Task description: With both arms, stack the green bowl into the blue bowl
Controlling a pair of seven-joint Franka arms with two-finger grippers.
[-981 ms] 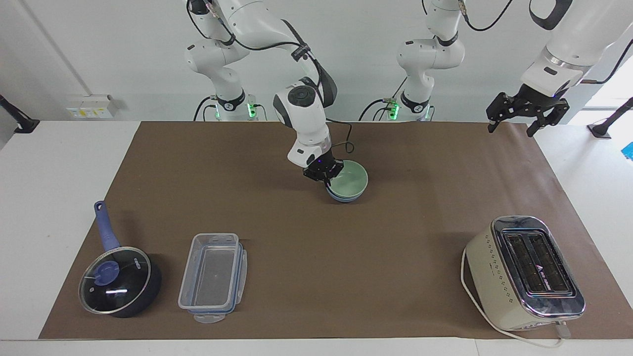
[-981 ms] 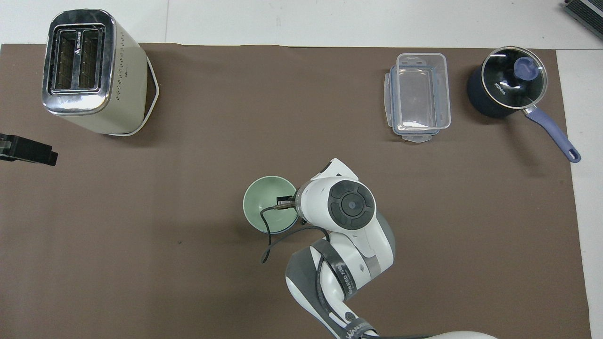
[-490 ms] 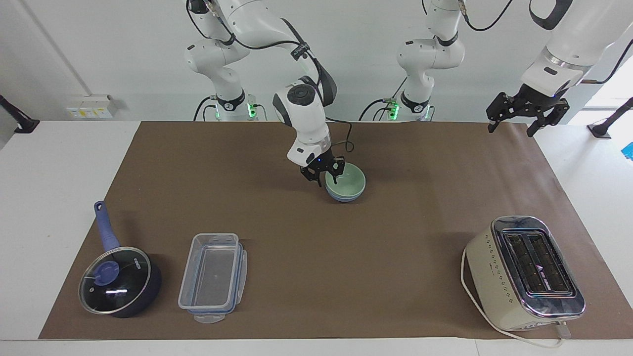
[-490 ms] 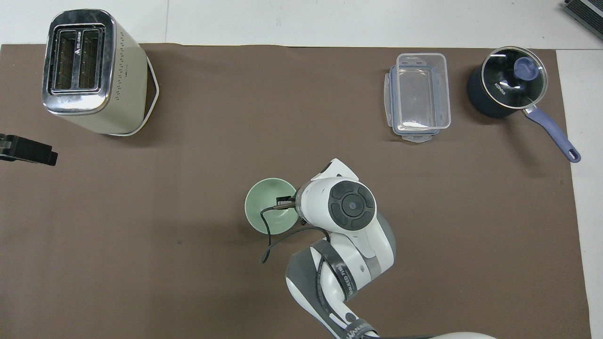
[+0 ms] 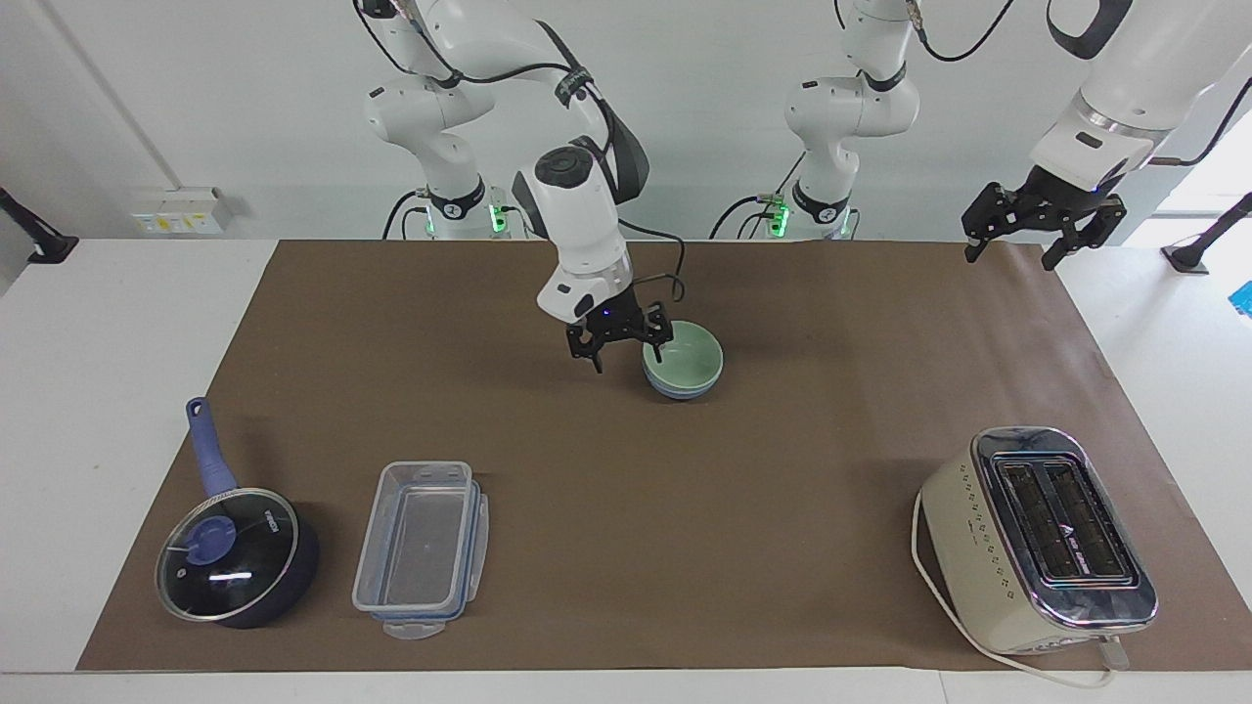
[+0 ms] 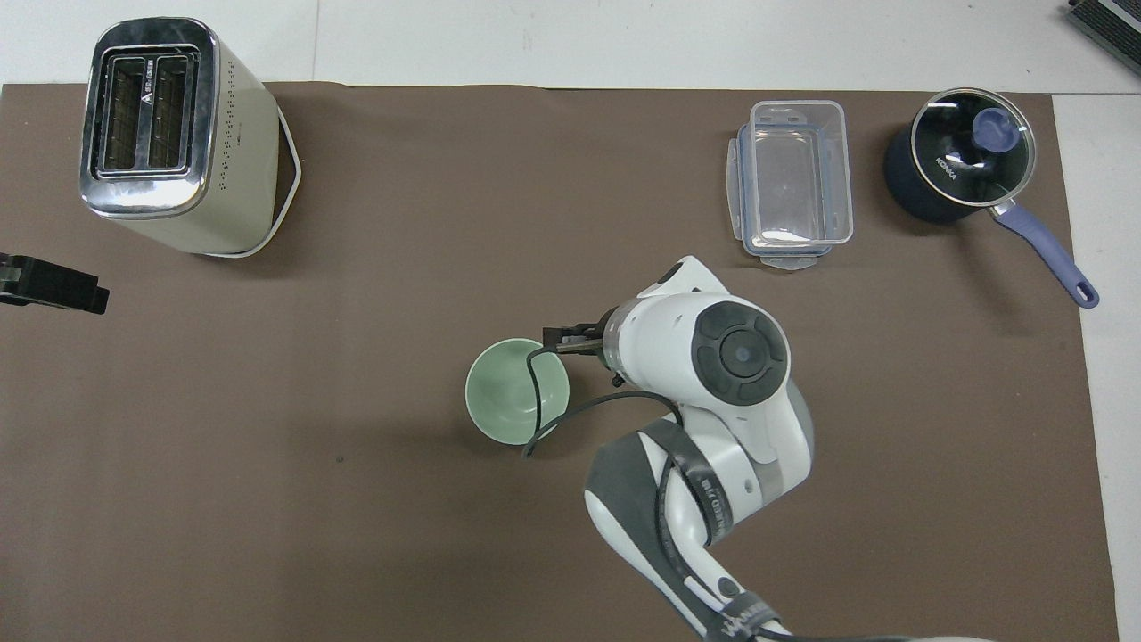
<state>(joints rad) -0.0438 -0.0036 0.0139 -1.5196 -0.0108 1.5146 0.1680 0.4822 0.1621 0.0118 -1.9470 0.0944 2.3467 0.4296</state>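
Note:
The green bowl (image 5: 685, 356) sits nested in the blue bowl (image 5: 682, 388) on the brown mat near the middle of the table; only the blue bowl's lower rim shows under it. In the overhead view the green bowl (image 6: 515, 403) hides the blue one. My right gripper (image 5: 620, 344) is open and empty, raised a little above the mat beside the bowls toward the right arm's end; its tip shows in the overhead view (image 6: 563, 338). My left gripper (image 5: 1042, 227) is open, held high over the mat's corner at the left arm's end, and waits.
A cream toaster (image 5: 1039, 538) stands far from the robots at the left arm's end. A clear plastic container (image 5: 421, 546) and a dark blue lidded saucepan (image 5: 238, 552) stand far from the robots toward the right arm's end. The brown mat (image 5: 782, 508) covers the table.
My right gripper let go of the green bowl's rim, opened, rose and moved away toward the right arm's end. The green bowl stays nested in the blue bowl. The left arm has not moved.

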